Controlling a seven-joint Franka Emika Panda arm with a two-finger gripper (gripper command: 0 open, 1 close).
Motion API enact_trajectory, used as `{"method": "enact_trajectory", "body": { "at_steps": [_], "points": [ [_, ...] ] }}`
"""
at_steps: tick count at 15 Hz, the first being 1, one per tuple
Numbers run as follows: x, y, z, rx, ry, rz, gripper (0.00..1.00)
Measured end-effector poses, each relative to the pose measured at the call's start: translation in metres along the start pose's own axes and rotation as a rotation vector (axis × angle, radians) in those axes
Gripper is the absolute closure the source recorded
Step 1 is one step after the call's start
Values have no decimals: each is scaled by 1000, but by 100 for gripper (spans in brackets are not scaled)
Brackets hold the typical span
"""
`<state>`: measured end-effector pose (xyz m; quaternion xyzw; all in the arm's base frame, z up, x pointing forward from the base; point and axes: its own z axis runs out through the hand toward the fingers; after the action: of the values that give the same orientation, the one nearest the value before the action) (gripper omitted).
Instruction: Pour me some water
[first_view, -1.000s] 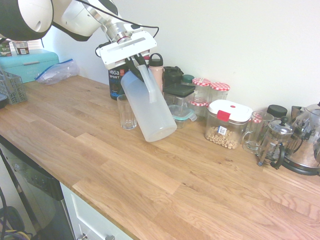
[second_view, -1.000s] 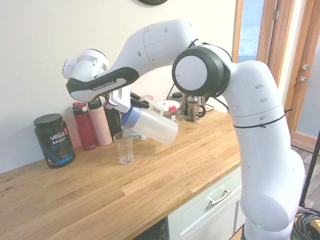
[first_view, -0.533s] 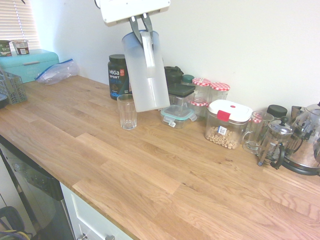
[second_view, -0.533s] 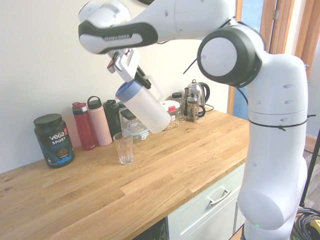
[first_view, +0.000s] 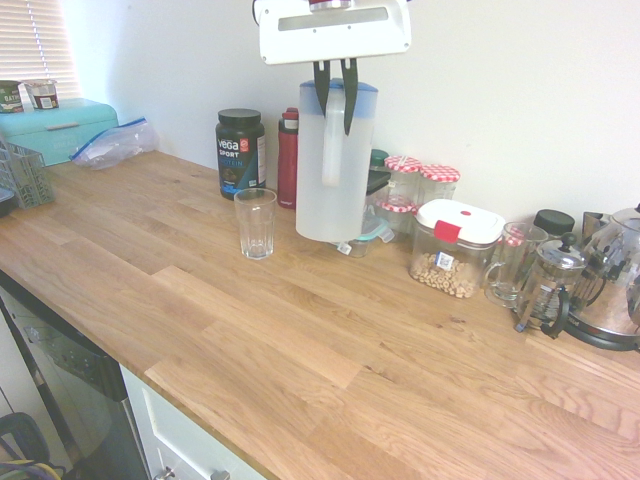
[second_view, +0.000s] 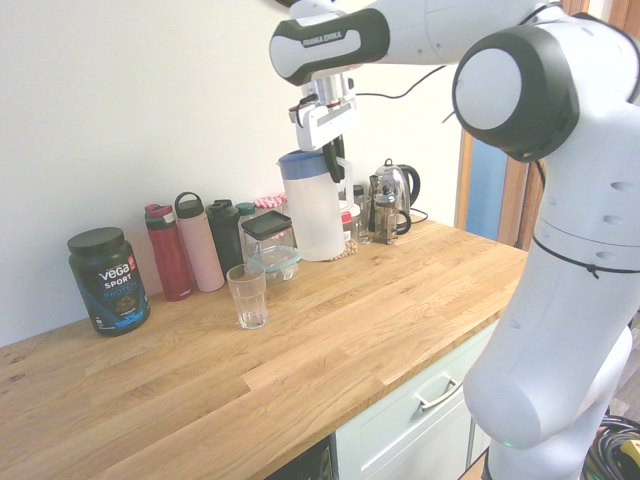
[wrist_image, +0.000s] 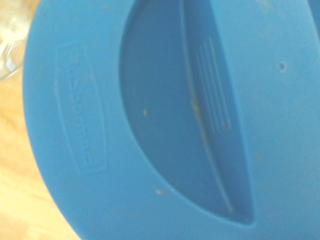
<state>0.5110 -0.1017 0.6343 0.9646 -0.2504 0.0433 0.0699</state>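
To the right of the tumbler (first_view: 256, 224) in the 1st ext. view, I've got the Rubbermaid pitcher (first_view: 335, 170) hanging nearly upright. A sec ago it was tipped well over beside the tumbler; now it's levelled out and moved off toward the glass-jar side. Gripper (first_view: 336, 90) fingers are closed on the pitcher's handle. Blue lid (wrist_image: 85, 110) fills my wrist cam. Tumbler hasn't moved, prob. has a little water in it, can't confirm. My read: pour's prob. done, next is setting the pitcher down upright, w/o knocking the tumbler.
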Motion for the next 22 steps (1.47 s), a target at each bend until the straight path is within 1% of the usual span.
{"method": "enact_trajectory", "body": {
  "at_steps": [2, 5, 8, 10, 12, 15, 22],
  "points": [
    [-6, 20, 12, 44, 36, 97, 100],
    [-13, 33, 41, 82, 97, 249, 100],
    [-19, 55, 64, 92, 146, 411, 100],
    [-26, 69, 76, 73, 156, 494, 100],
    [-33, 78, 88, 52, 129, 519, 100],
    [-40, 80, 101, 27, 80, 514, 100],
    [-47, 88, 128, 13, 55, 495, 100]
  ]
}}
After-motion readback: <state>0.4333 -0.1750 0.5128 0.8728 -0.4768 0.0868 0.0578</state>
